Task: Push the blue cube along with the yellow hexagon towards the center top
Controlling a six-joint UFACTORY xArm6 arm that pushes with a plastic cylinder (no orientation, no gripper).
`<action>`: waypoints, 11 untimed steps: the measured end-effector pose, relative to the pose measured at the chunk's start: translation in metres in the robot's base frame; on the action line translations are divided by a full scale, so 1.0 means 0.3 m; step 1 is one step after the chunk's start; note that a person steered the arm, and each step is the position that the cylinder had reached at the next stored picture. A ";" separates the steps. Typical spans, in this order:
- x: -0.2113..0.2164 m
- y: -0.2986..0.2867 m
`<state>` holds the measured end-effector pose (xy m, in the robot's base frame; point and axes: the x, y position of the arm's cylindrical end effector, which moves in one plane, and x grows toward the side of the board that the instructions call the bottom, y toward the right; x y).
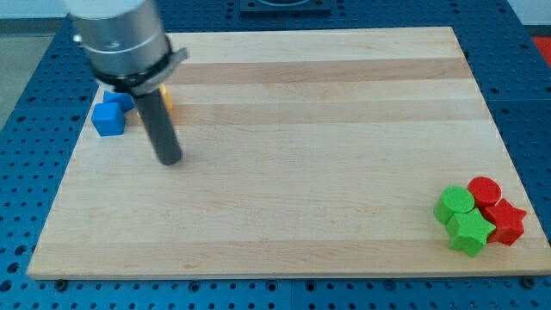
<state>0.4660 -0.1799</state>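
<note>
Nearest the camera, at the view's bottom right corner of the pale wooden board, a tight cluster is seen: a green star-shaped block, a green cylinder, a red cylinder and a red star-shaped block, all touching or just beside one another and close to the board's right edge. Over at the view's upper left, the blue cube is found near the left edge, with a second blue block just behind it, shape not made out. A sliver of the yellow hexagon is glimpsed, mostly hidden by the rod. My tip is planted to the right of and below the blue cube, apart from it; no gripper is carried, only the bare rod. Wide bare board is left across the centre and top.
</note>
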 end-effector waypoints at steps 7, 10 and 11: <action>-0.158 -0.333; -0.297 -0.170; -0.367 -0.104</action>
